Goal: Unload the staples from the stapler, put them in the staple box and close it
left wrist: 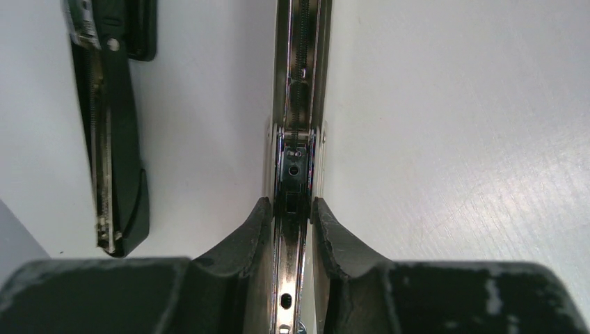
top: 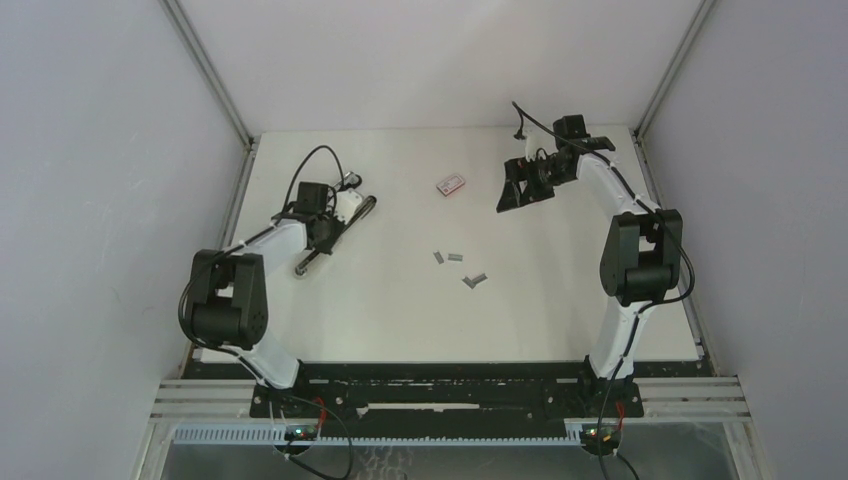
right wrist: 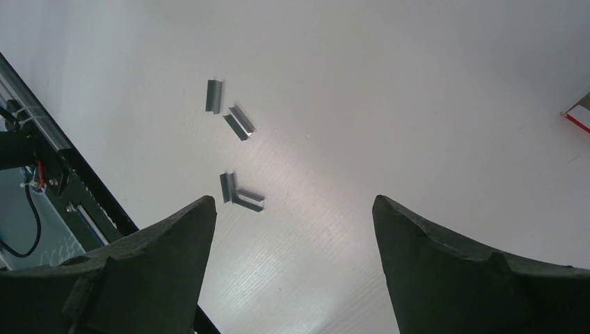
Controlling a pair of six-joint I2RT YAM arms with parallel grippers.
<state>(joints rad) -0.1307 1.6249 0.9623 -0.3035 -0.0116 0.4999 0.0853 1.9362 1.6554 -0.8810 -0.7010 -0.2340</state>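
The stapler (top: 316,252) was found lying open at the left of the bench (top: 560,320). Its two arms were spread apart, as was shown in the left wrist view, with the silver magazine rail in line with the other arm and a second, black stapler to one side. That rail was clamped between the fingers of the left hand (left wrist: 289,209), which was closed narrowly on it and pinned it to the surface.

The staples (right wrist: 239,122) were seen out of the stapler, scattered as four short silver strips in two loose pairs near the middle of the bench and well apart from the stapler. The right hand (right wrist: 292,205) was held wide and empty above the bench, with the strips below and to one side of it. A small red-and-white box (top: 451,184) lay further back and was not touched.

The unloading was judged to be largely done. In the stretch of rail that was shown, only the spring and pusher were made out. Whether any strip was left further along could not be told. What was left appeared to be the release of the rail by the left hand.
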